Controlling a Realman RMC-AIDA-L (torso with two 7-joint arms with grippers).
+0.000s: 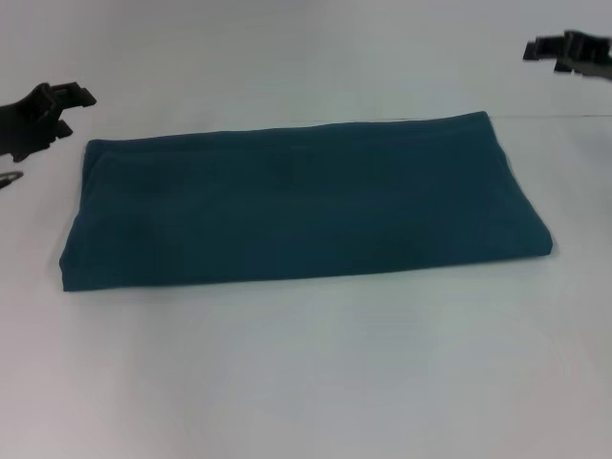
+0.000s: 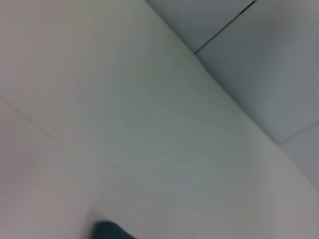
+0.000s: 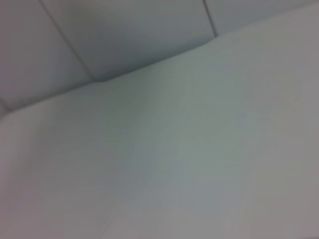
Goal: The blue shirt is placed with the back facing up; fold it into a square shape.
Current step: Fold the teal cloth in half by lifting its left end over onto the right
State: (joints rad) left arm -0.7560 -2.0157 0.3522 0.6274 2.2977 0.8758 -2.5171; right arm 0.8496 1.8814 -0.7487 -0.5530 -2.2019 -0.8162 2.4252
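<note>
Left end effector [image 1: 59, 103]: hangs above the counter [image 1: 306, 382] at the left edge of the head view, just beyond the shirt's left end and holding nothing; whether its fingers are open or closed I cannot tell.
Blue shirt [image 1: 296, 206]: lies flat in the middle of the counter as a long, wide band, sleeves tucked out of sight, plain side up, with a soft rounded fold at the right end. A small dark corner of it [image 2: 112, 231] shows in the left wrist view.
Right end effector [image 1: 566, 50]: sits high at the far right, well apart from the shirt's right end, holding nothing; its fingers I cannot tell either.
Step in hand: by my reading, the lengthwise folds are done and the band has yet to be folded across into a square.
Doing it well: pinch both corners of 1 short end, taking every layer at once, lift only enough to clear the cloth, carry that end over to meet the other, and line up the edges before letting go. Keeping tension even between the 2 grips should stop the inner layers sliding or bunching.
Risk: a grip that catches only the top layer would likely peel the band open.
Containers: 0 in view, so nothing is held in any.
</note>
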